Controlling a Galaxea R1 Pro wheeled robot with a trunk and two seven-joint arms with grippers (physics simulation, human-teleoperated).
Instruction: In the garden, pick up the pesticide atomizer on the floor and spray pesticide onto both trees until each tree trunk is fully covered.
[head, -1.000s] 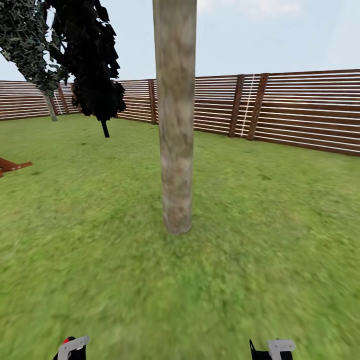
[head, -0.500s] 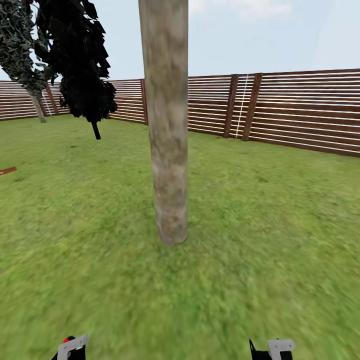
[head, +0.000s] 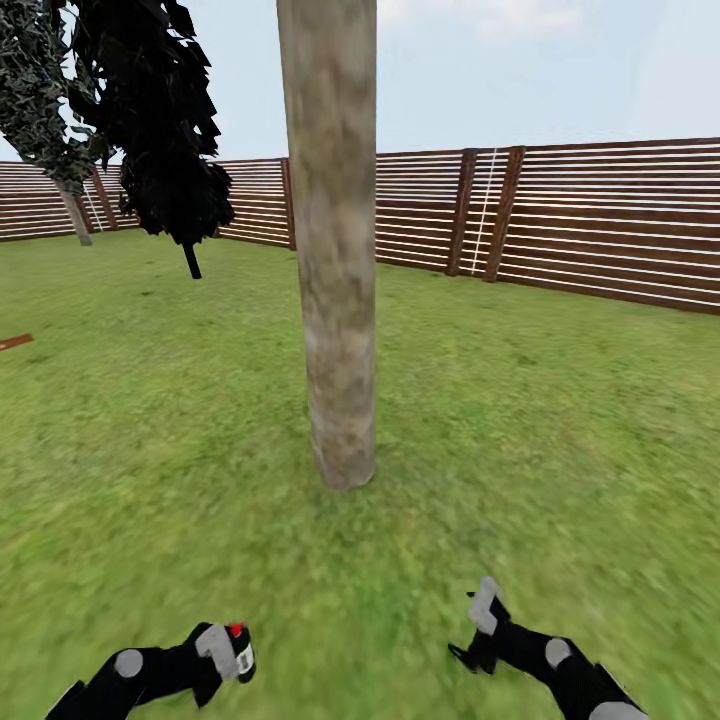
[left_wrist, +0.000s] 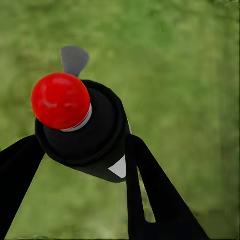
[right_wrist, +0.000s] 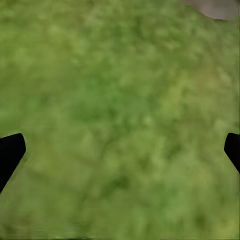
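Observation:
The nearest tree trunk (head: 335, 300) stands straight ahead on the grass floor (head: 520, 470), grey-brown. My left gripper (head: 230, 652) is low at the left, short of the trunk, shut on the pesticide atomizer (head: 238, 640). In the left wrist view the atomizer (left_wrist: 95, 137) shows its dark body and red tip (left_wrist: 61, 100) between the black fingers (left_wrist: 150, 195). My right gripper (head: 475, 632) hovers open over the grass to the right of the trunk's base. In the right wrist view the right gripper (right_wrist: 120, 150) has nothing between its spread fingertips. A second grey-trunked tree (head: 75, 215) stands far back left.
A brown slat fence (head: 600, 230) rings the lawn behind the trunk. A dark-leaved tree (head: 165, 130) on a thin stem stands at the back left. A reddish wooden edge (head: 14, 342) pokes in at the far left. A corner of the trunk's base (right_wrist: 215, 7) shows in the right wrist view.
The camera closed in on the trunk a second ago, then held still. Both arms have since reached forward and up into view, the left one carrying the atomizer.

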